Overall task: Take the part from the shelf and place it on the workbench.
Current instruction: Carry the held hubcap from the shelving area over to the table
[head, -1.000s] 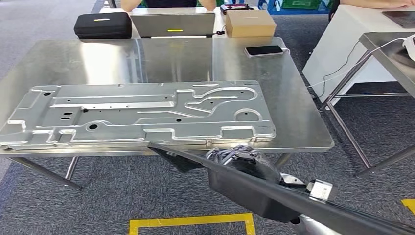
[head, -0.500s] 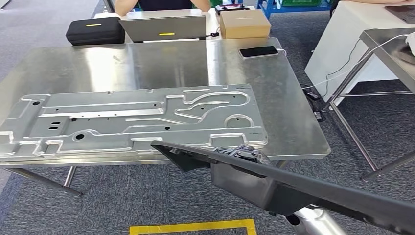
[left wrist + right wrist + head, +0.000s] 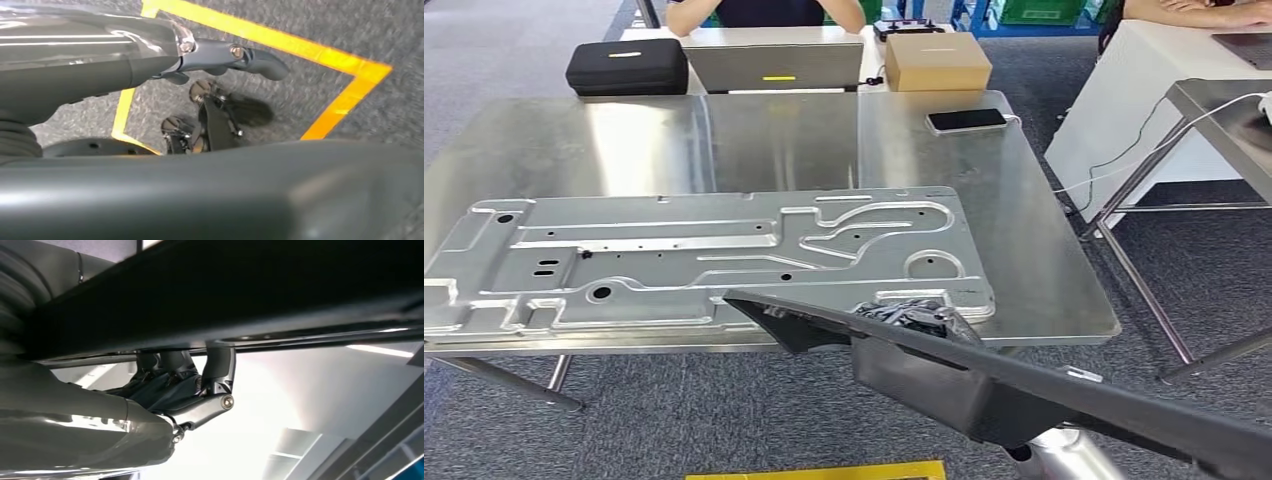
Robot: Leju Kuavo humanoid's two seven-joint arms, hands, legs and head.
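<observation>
A long black plastic part [image 3: 984,385] runs from the lower middle to the lower right of the head view, in the air just in front of the steel workbench [image 3: 774,140]. My right hand [image 3: 914,315] grips it from below, close to the bench's front edge. In the right wrist view the fingers [image 3: 217,365] curl up against the underside of the part [image 3: 250,290]. A large stamped metal panel [image 3: 694,260] lies along the front of the bench. My left hand [image 3: 150,55] hangs over the carpet, holding nothing, one finger stretched out.
At the far side of the bench lie a phone [image 3: 965,120], a cardboard box [image 3: 937,60], a laptop [image 3: 772,65] and a black case [image 3: 627,68], with a person [image 3: 764,12] behind them. A white table [image 3: 1164,70] stands at the right. Yellow tape [image 3: 350,90] marks the floor.
The whole picture has shifted, so the camera has moved; the workbench now sits a little lower in the picture. The black part stays in my right hand.
</observation>
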